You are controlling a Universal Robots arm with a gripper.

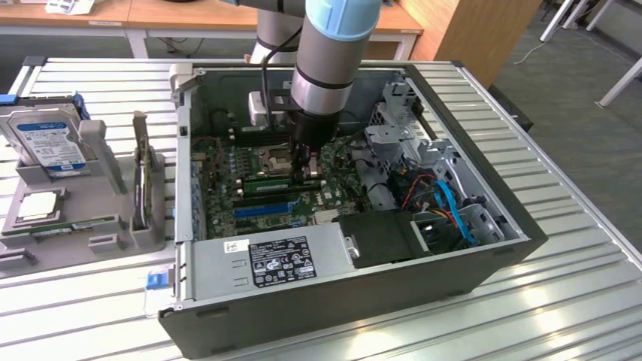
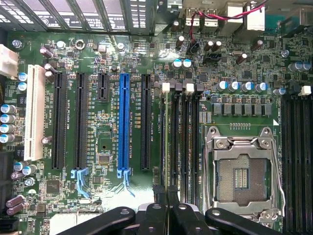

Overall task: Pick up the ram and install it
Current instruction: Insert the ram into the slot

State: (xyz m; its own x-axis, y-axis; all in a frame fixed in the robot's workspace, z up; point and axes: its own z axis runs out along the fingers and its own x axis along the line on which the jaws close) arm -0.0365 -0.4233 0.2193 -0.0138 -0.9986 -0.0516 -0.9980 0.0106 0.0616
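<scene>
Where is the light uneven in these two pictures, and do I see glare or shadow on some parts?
Exterior view: the slatted table reflects the light strongly, while the inside of the computer case is dimmer. Wrist view: the motherboard is lit unevenly, with a bright glare patch just left of the pincer, small glints on the metal CPU socket frame and faint highlights on the black pincer.

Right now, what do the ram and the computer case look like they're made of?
The ram: looks like green circuit board, matte, with darker chips along it. The computer case: probably painted sheet metal, dark grey outside, with bare grey folded edges inside.
</scene>
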